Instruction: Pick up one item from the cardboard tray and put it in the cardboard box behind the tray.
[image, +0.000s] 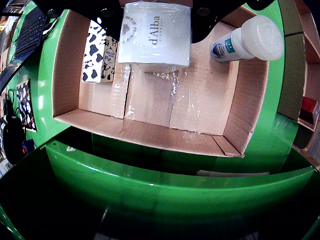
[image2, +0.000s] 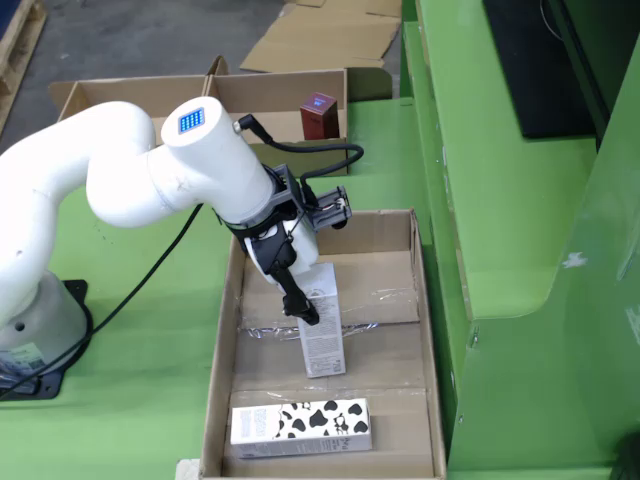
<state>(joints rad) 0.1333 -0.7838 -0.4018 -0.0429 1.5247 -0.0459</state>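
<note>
In the wrist view my gripper (image: 156, 15) is shut on a white "d'Alba" box (image: 156, 35), with a black finger on each side. It hangs over the floor of the cardboard tray (image: 150, 132). A cow-patterned box (image: 94, 50) lies to its left. A white-capped bottle (image: 247, 42) lies to its right. In the fixed view the gripper (image2: 305, 300) holds the same white box (image2: 323, 335) upright over the tray's middle (image2: 425, 330). The cow-patterned box (image2: 300, 428) lies at the tray's near end. The bottle is hidden there. The cardboard box (image2: 140, 97) stands behind the tray.
A dark red small box (image2: 318, 115) stands in the cardboard box. A raised green shelf (image2: 500, 200) runs along the tray's right side. The arm's base (image2: 35, 320) and a black cable (image2: 150, 275) are to the left. Flattened cardboard (image2: 320, 40) lies on the floor behind.
</note>
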